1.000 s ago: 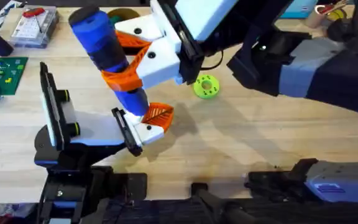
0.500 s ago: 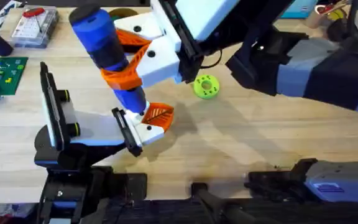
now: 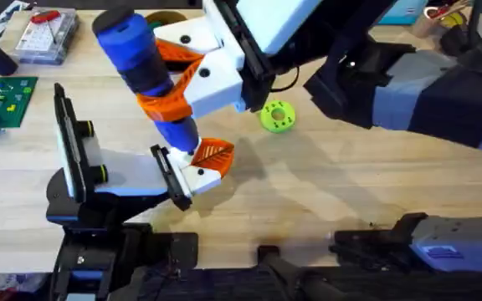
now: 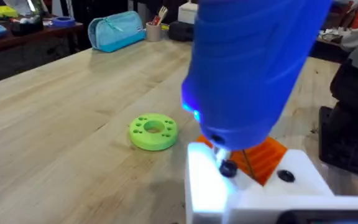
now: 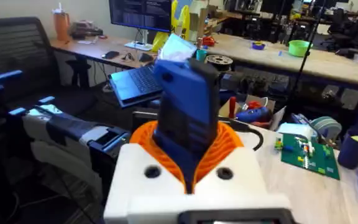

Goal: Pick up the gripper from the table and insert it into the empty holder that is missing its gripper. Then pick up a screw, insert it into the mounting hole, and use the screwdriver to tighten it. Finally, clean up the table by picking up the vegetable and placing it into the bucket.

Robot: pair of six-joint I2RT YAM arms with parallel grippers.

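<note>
The blue screwdriver [image 3: 145,71] stands tilted over the table [image 3: 325,184], and my right gripper [image 3: 164,104] is shut on its barrel, as the right wrist view also shows around the screwdriver [image 5: 188,118]. Its metal tip rests on a dark screw [image 4: 227,168] in the small white gripper with the orange ribbed finger [image 3: 209,160] [image 4: 263,155]. That piece sits in the black holder [image 3: 168,177] at the end of the grey-white left arm. A blue light glows on the screwdriver [image 4: 247,68]. The vegetable is out of view.
A lime-green disc [image 3: 277,116] [image 4: 153,132] lies just right of the work. A clear parts box [image 3: 44,35] and a green brick board [image 3: 2,99] sit at the far left. The right arm's dark body [image 3: 425,92] spans the right side.
</note>
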